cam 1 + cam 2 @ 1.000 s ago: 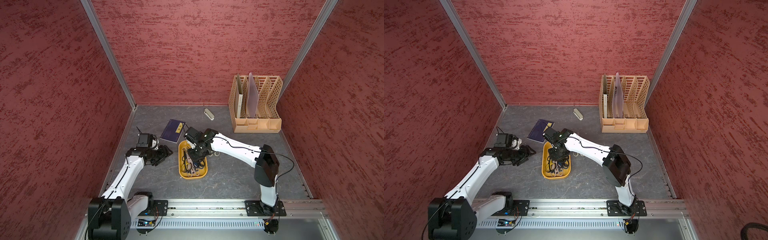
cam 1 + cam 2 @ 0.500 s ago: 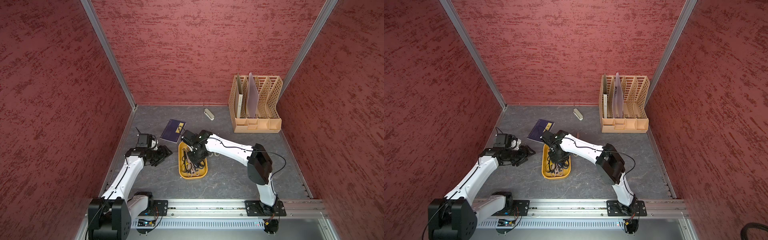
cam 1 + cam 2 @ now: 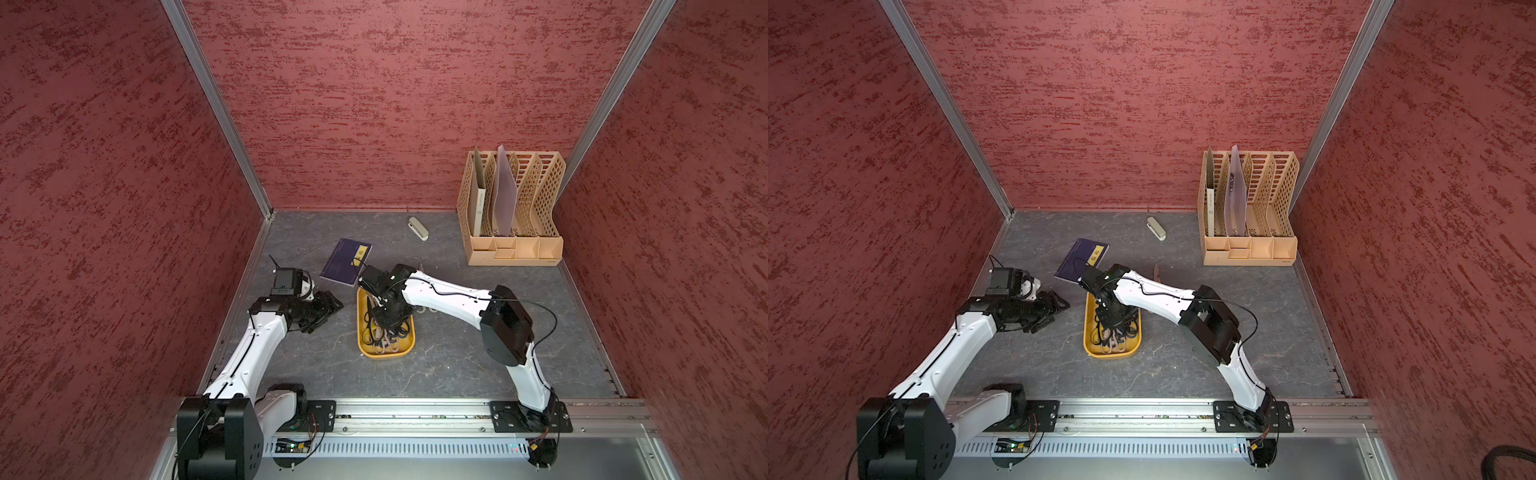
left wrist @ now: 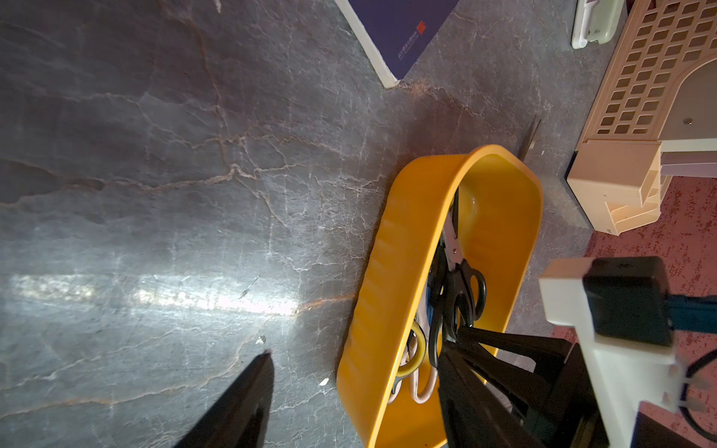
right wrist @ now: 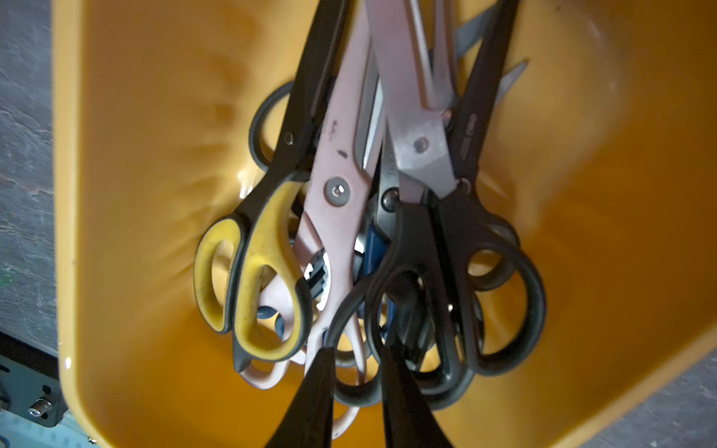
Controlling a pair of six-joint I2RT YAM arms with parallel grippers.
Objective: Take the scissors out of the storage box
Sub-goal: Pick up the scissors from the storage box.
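still a pile of scissors point(image 5: 341, 190) in the storage box point(image 5: 155, 116). right gripper point(image 5: 357, 351) at a black handle point(image 5: 411, 232), hard to tell if squeezing. left gripper point(image 3: 328, 311) open, empty.

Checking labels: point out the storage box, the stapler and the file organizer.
storage box point(image 3: 386, 354): in a top view, near-end rim.
stapler point(image 3: 418, 228): in a top view, middle of body.
file organizer point(image 3: 548, 251): in a top view, front base wall.
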